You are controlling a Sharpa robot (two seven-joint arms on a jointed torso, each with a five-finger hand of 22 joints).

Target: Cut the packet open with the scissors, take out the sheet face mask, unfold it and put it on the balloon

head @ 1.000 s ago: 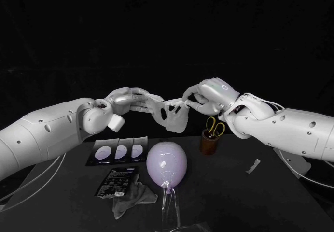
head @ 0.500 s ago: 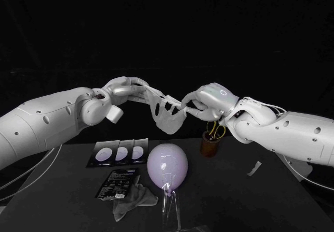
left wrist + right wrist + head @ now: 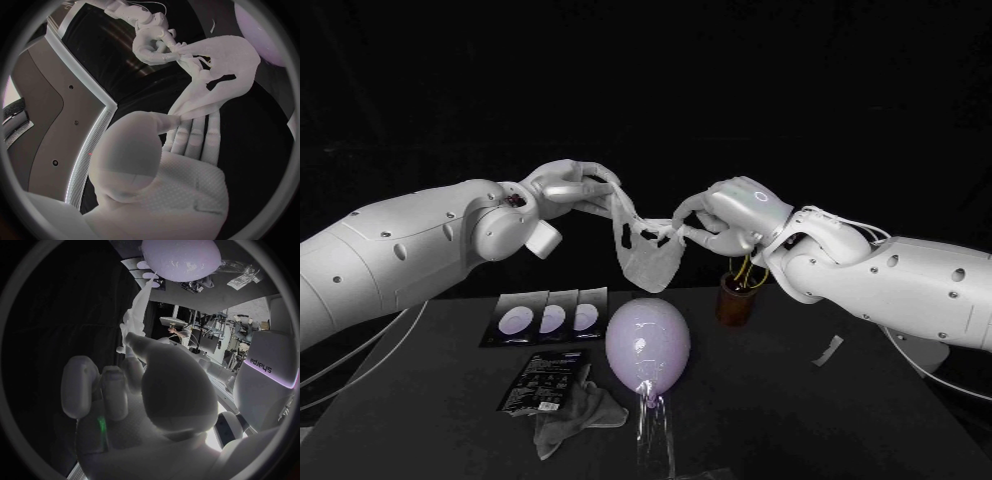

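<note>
— Left hand?
— Pinches an upper corner of the sheet face mask; its other fingers are hard to make out.
— The mask itself?
— Hangs crumpled in the air between the hands, above the balloon.
— Right hand?
— Curled tight on the opposite corner. Its arm partly covers the scissors; only the handles are legible.

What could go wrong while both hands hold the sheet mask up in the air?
The sheet mask hangs crumpled between the left hand and the right hand; pulling it apart might tear it at its holes. The balloon looks light, so pressing the mask on could tip it. Lowering the right arm could knock the cup holding the scissors.
</note>
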